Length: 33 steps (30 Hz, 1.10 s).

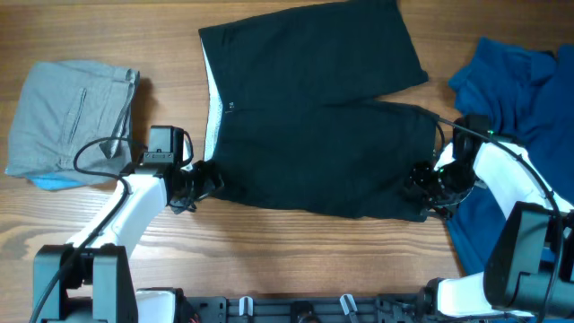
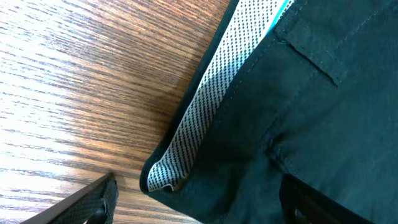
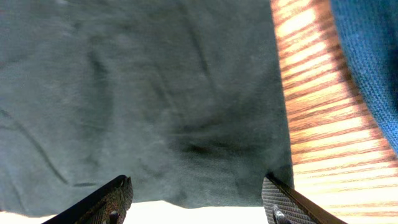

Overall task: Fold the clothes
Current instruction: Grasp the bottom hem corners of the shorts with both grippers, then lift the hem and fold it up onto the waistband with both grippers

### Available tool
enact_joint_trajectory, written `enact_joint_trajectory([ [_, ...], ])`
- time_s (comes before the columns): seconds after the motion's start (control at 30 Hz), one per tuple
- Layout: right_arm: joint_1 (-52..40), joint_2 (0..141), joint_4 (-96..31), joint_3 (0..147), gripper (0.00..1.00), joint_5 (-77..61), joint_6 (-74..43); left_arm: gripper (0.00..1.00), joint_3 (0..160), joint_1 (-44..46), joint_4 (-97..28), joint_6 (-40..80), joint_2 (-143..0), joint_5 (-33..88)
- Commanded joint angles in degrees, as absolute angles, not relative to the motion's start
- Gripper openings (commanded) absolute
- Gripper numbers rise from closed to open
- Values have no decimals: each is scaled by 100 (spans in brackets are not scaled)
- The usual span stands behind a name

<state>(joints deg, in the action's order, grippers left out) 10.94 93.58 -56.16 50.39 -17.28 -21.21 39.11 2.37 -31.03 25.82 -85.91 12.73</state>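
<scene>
Black shorts (image 1: 314, 117) lie spread flat on the wooden table, waistband to the left, legs to the right. My left gripper (image 1: 202, 182) is open at the waistband's near corner; in the left wrist view the dotted white lining (image 2: 211, 106) and the corner of the shorts (image 2: 261, 155) lie between its fingers (image 2: 205, 205). My right gripper (image 1: 421, 184) is open at the near leg's hem corner; in the right wrist view the dark fabric (image 3: 155, 93) reaches between its fingers (image 3: 196, 202).
Folded grey shorts (image 1: 72, 112) lie at the far left with a light blue item (image 1: 54, 183) under their near edge. A blue garment (image 1: 511, 81) is heaped at the right, also showing in the right wrist view (image 3: 373, 56).
</scene>
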Motion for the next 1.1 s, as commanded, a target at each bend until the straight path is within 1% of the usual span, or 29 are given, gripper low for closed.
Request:
enact_joint_trajectory([
  [0.0, 1074, 9354, -5645, 4974, 72, -1385, -2504, 45, 3524, 220, -3258, 2596, -8903, 1061],
  [0.03, 1074, 9354, -5774, 4974, 72, -1350, -2550, 29, 3524, 220, -3214, 2596, -8903, 1061],
  [0.07, 1074, 9354, -5815, 4974, 72, -1347, -2552, 20, 3524, 220, -3194, 2596, -8903, 1061],
  [0.1, 1074, 9354, -5865, 4974, 72, -1350, -2567, 9, 3524, 217, -3177, 2596, -8903, 1061],
  [0.13, 1074, 9354, -5878, 4976, 71, -1350, -2565, 6, 3524, 217, -3175, 2596, -8903, 1061],
  [0.2, 1085, 9347, -5830, 5022, 70, -1354, -2443, 4, 3524, 217, -3194, 2593, -8903, 1061],
  [0.27, 1085, 9258, -5968, 5247, 68, -1638, -2084, 4, 3524, 217, -3223, 2574, -8903, 1061],
  [0.33, 1085, 9043, -6178, 5321, 69, -1767, -2060, 4, 3524, 217, -3242, 2576, -8903, 1068],
  [0.37, 1085, 8986, -6361, 5319, 72, -1870, -2108, 4, 3527, 217, -3240, 2578, -8901, 1144],
  [0.47, 1085, 8989, -6482, 5063, 73, -1844, -2362, 4, 3575, 141, -3242, 2578, -8890, 1562],
  [0.5, 1085, 8989, -6289, 4842, 70, -1841, -2724, 4, 3599, 108, -3240, 2578, -8890, 1660],
  [0.53, 1085, 8989, -6034, 4584, 62, -1844, -3124, 4, 3601, 110, -3240, 2578, -8890, 1671],
  [0.57, 1085, 8989, -5872, 4431, 56, -1800, -3306, 4, 3601, 110, -3242, 2576, -8890, 1671],
  [0.63, 1085, 8989, -5428, 4115, 57, -1564, -3647, 4, 3601, 110, -3240, 2578, -8890, 1671],
  [0.7, 1085, 8989, -4969, 3977, 57, -1535, -3647, 4, 3601, 110, -3240, 2576, -8890, 1671],
  [0.73, 1085, 8986, -4613, 3992, 53, -1520, -3439, 4, 3601, 110, -3253, 2576, -8888, 1673],
  [0.83, 1085, 8976, -4678, 4086, 15, -1496, -2989, 4, 3653, 110, -3433, 2576, -8799, 1675],
  [0.87, 1085, 8976, -4823, 4200, 8, -1481, -2792, 4, 3723, 110, -3551, 2574, -8731, 1697],
  [0.9, 1085, 8945, -5142, 4416, 4, -1476, -2587, 4, 3846, 110, -3726, 2574, -8606, 1741],
  [0.97, 1083, 8783, -5673, 4862, 4, -1481, -2237, 4, 4097, 110, -4150, 2571, -8372, 1758],
  [1.07, 1083, 8077, -6654, 5874, 4, -1479, -1756, 4, 4716, 108, -5411, 2464, -7854, 1671],
])
